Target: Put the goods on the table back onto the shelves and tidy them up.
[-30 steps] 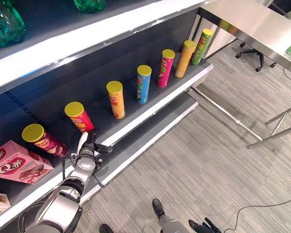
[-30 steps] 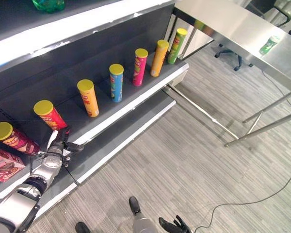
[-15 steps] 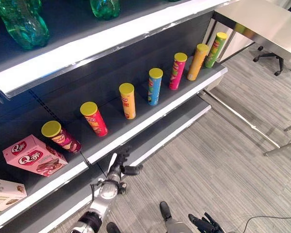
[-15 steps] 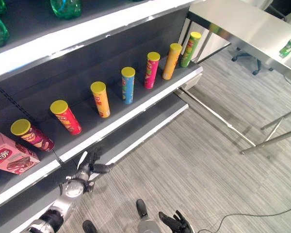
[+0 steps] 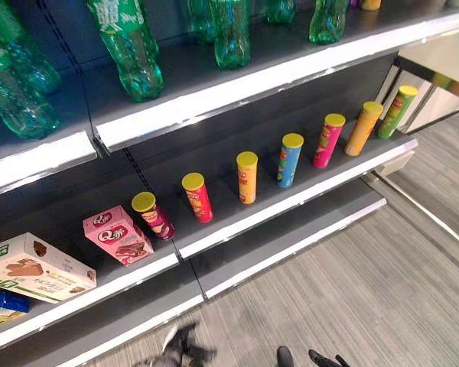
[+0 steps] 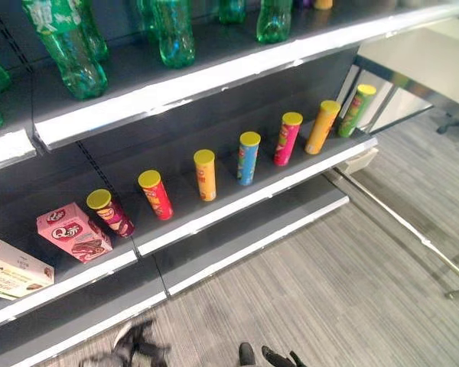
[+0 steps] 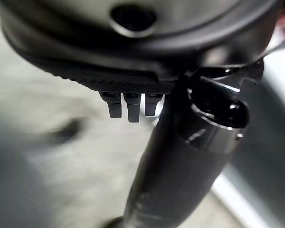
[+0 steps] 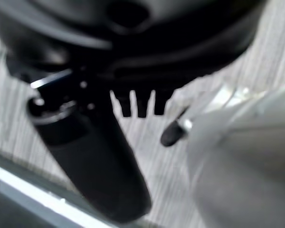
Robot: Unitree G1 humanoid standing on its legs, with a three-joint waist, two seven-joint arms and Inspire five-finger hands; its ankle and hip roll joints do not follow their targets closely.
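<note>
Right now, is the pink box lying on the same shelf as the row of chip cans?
Yes, the pink box rests on the shelf beside the leftmost chip can.

From the head we look down with both eyes at the shelves [image 5: 214, 237] and the floor [image 6: 352, 275] before them, the two views sharing the same row of tubes [image 5: 247, 176]. Each wrist camera looks along its own hand [image 7: 133, 71] from very close, toward the floor

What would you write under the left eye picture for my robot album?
Seven yellow-lidded chip cans line the middle shelf beside a pink snack box, green bottles above.
</note>
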